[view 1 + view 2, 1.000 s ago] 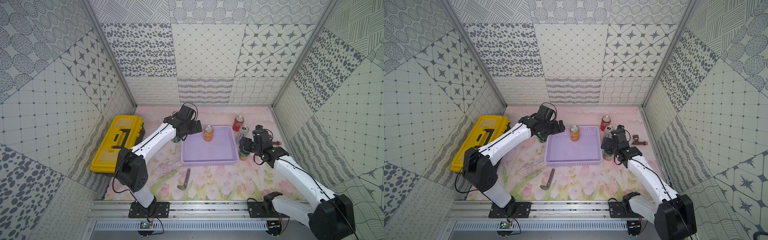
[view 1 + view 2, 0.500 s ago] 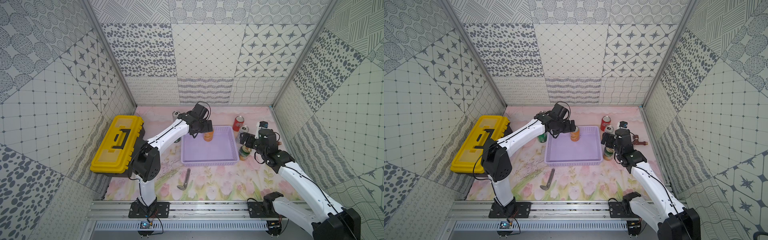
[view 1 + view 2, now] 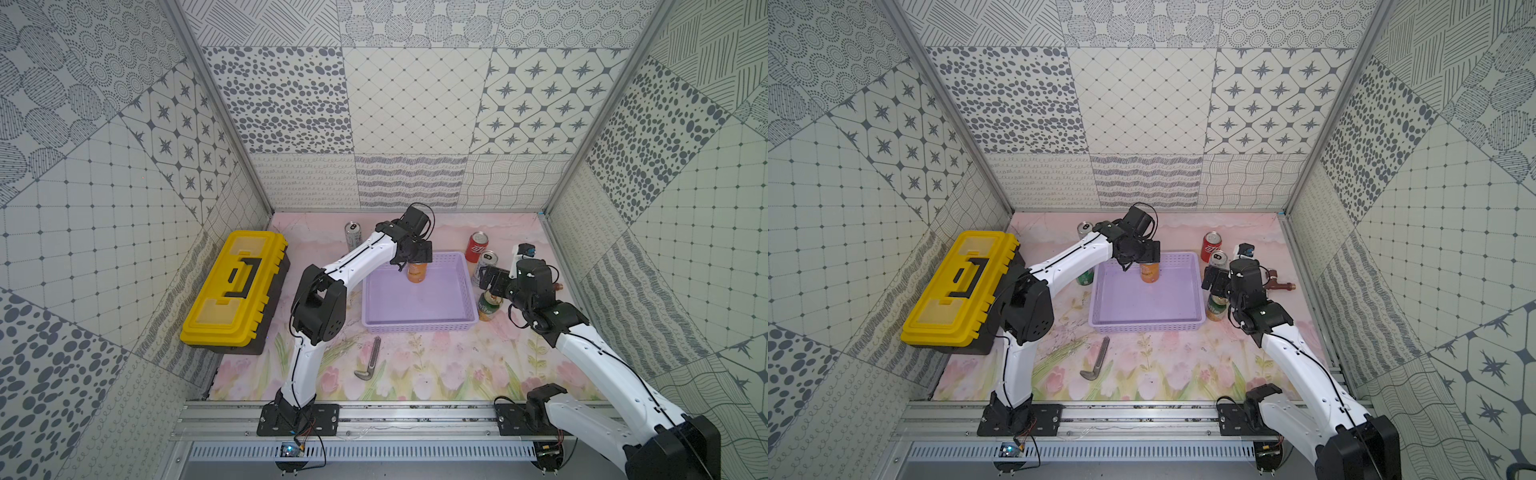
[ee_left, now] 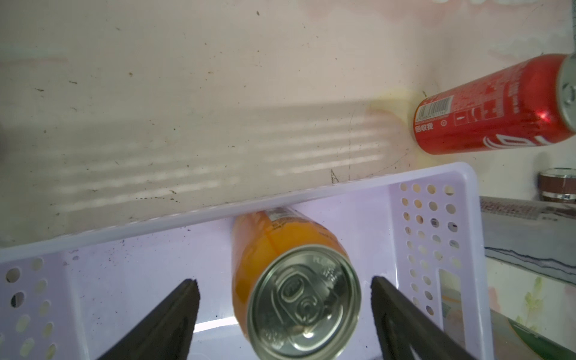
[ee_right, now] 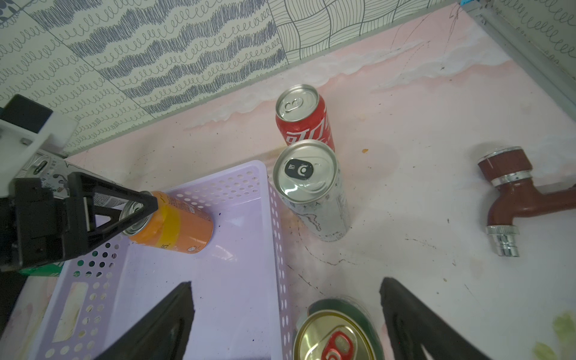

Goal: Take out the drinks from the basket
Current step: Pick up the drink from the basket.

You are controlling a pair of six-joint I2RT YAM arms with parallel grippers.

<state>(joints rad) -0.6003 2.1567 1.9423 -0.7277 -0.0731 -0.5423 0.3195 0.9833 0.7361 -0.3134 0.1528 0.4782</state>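
Beside the basket (image 3: 1146,328), both top views show green can (image 3: 1086,277).

You get bright, even light from above in both top views; shadows under the arms are soft and faint, focus is sharp throughout, and the wide lens stretches the wall tiles toward the frame corners. In the left wrist view, pale stripes of light and shade cross the mat (image 4: 187,124), a hard glint sits on the red can (image 4: 498,106), and the orange can (image 4: 296,280) looks slightly soft. In the right wrist view, the gold-topped can (image 5: 338,333) nearest the lens is blurred, the silver can (image 5: 307,174) lid shines, and a white glare patch lies on the basket (image 5: 218,174) floor
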